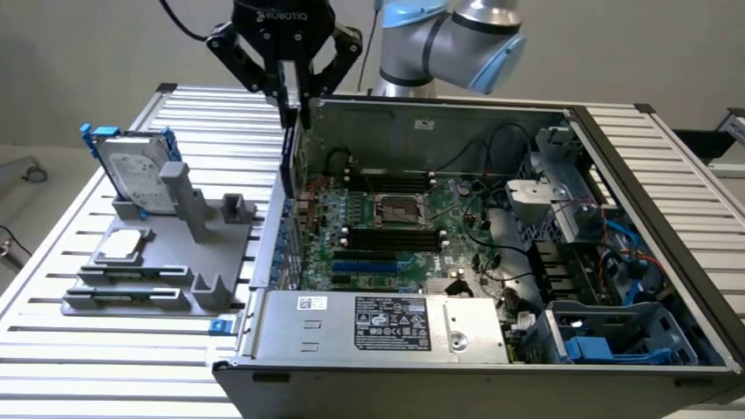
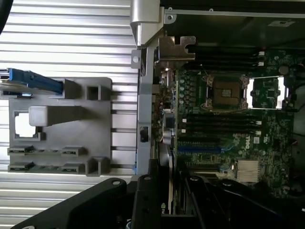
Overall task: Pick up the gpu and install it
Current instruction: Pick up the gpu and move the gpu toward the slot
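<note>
My gripper (image 1: 296, 94) is clamped narrow on the gpu (image 1: 290, 131), holding it edge-on and upright at the computer case (image 1: 466, 108) wall on the exterior view's left, above the motherboard (image 1: 456, 229) edge.

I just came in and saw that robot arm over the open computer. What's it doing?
The robot arm's gripper holds the gpu, a thin card, upright by its top edge. The card hangs at the wall of the open computer case on the exterior view's left, beside the green motherboard. It does not look pushed into a slot yet. A hard drive stands in the gray holder outside the case.
</note>
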Available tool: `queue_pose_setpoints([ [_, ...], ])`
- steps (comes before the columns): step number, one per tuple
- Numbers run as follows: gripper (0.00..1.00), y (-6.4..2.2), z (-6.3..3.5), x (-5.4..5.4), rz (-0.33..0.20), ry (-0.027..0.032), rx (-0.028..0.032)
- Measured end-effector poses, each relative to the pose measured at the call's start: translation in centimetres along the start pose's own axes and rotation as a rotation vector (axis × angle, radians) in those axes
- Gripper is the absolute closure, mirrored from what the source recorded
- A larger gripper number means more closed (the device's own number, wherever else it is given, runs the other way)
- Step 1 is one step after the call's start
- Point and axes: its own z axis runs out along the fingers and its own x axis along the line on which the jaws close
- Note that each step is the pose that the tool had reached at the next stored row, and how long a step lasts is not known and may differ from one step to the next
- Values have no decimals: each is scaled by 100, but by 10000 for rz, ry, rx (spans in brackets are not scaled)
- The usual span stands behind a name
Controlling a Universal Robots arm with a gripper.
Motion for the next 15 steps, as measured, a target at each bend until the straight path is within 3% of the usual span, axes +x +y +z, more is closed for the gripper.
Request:
queue_pose_setpoints([
  [2, 74, -5, 40, -136, 1, 0, 4],
  [15, 74, -30, 278, -726, 1, 1, 75],
])
